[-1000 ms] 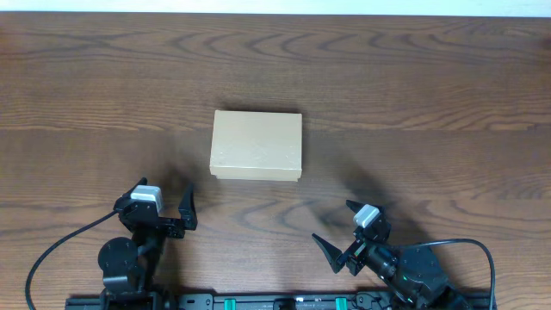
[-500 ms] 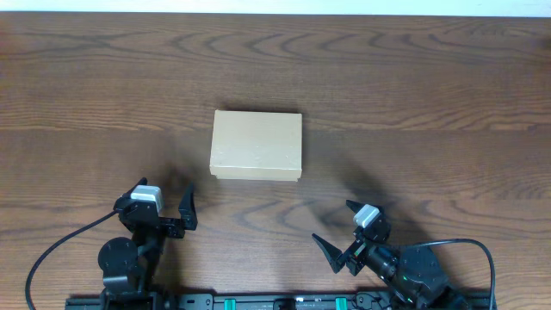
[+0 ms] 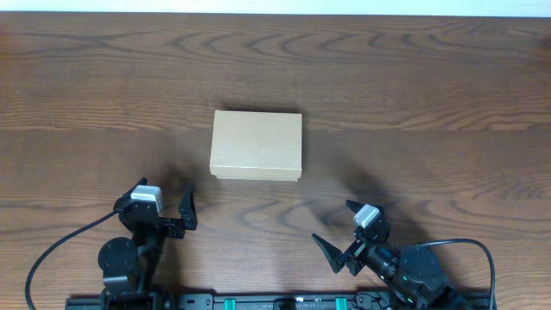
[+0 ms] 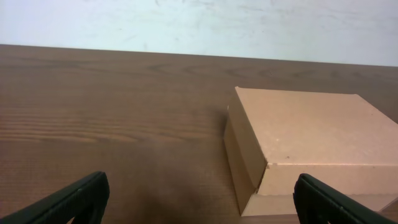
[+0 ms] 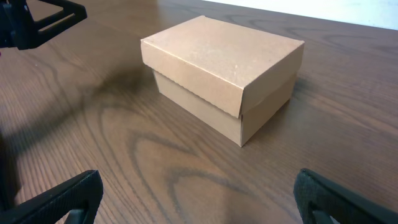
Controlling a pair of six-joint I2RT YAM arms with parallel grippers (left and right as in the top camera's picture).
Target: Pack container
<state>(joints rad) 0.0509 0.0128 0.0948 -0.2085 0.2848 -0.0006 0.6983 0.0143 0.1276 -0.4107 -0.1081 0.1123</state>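
Brown wood grain covers the surface [image 3: 430, 86], and low on its left side the left pincer [image 3: 165, 191] hovers with its jaws spread wide, holding nothing. The container [image 3: 256, 145] sits near the middle of the surface, well apart from both arms, with its lid down over the front wall. On the right, the right pincer [image 3: 331, 221] is likewise wide open and empty, angled toward the box.

The likeliest trouble is the box sliding. It looks light, so a single finger prying at the lid edge would probably push the whole box across the smooth wood rather than lift the flap, unless the other arm steadies it. The lid lip overlaps the front wall closely, so a fingertip could skid off it or dent the cardboard. A hard squeeze on the thin walls could crush them. Nothing to put inside is in view, so what gets packed cannot be told from here.

No brand, label, print or tape shows on the lid or on any visible side; the cardboard is plain.
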